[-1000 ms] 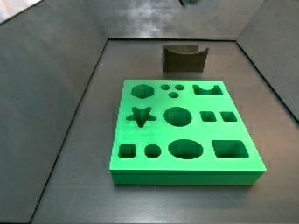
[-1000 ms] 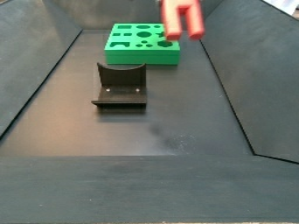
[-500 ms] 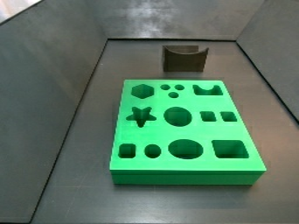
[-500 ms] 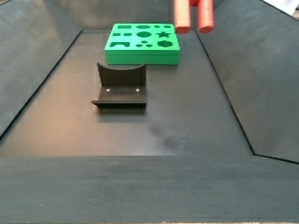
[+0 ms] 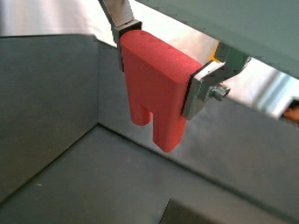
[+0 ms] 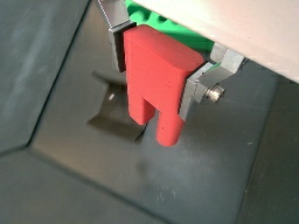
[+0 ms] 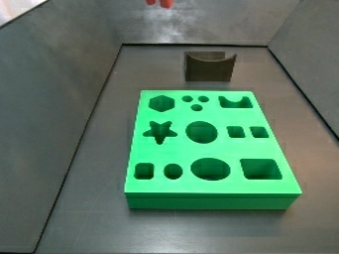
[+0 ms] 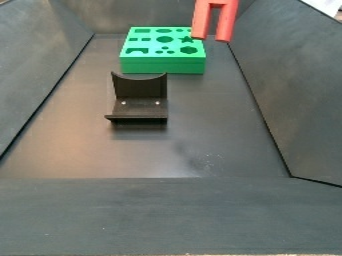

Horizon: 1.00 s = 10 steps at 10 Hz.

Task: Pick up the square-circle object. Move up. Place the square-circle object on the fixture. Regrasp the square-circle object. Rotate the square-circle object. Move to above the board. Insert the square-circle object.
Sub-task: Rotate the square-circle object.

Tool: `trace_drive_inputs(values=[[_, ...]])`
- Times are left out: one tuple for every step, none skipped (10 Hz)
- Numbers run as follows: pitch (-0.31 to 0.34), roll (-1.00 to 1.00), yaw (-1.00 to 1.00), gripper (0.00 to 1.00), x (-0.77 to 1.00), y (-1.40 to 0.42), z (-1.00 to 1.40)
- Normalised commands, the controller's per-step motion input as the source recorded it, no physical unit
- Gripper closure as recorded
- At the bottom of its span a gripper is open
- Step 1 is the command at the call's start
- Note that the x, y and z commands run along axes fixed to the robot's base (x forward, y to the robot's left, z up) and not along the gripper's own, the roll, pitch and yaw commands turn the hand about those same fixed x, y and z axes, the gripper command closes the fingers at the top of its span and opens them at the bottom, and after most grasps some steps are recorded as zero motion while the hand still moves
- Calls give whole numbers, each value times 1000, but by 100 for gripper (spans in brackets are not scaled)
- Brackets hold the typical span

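In both wrist views my hand (image 5: 160, 80) is clamped on the square-circle object (image 5: 156, 83) — a matte red plastic block with two short legs hanging below the silver fingers (image 5: 214, 81), which press on its two sides. Under it in a wrist view (image 6: 160, 80) I see the dark fixture (image 6: 114, 118) on the grey tabletop (image 6: 82, 188) and a strip of the green board (image 6: 166, 26) behind the fingers (image 6: 208, 80); nothing lies between the block (image 6: 156, 79) and the floor. In a side view the board (image 7: 209, 149) fills the middle, a glossy green slab cut with star, hexagon, round and square holes, the fixture (image 7: 208, 65) standing apart behind it, and only the red tip (image 7: 161, 4) shows at the top edge — the hand itself is out of frame. In a side view from the far end, the block (image 8: 214, 18) hangs high in the air beside the board (image 8: 163, 49), with the fixture (image 8: 136, 97) nearer me on the bare tabletop (image 8: 187, 150).
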Motion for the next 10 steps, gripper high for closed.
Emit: trace_drive_inputs(values=[[290,-895,-1000,100,-29,14,30],[356,-906,-1000,100,-28,20,32],[390,-914,-1000,100,-23,20,31],[460,-942,-1000,100,-6,21,33],[517,-941,-972,100,6,20,33],[461,-705,-691,100,27,24,42],[347,-410,-365,100,62,14,23],[244,-243,-192,100,70,14,1],[26,-25,-1000,100,-36,17,0],[15,-20,-1000,100,-66,18,11]])
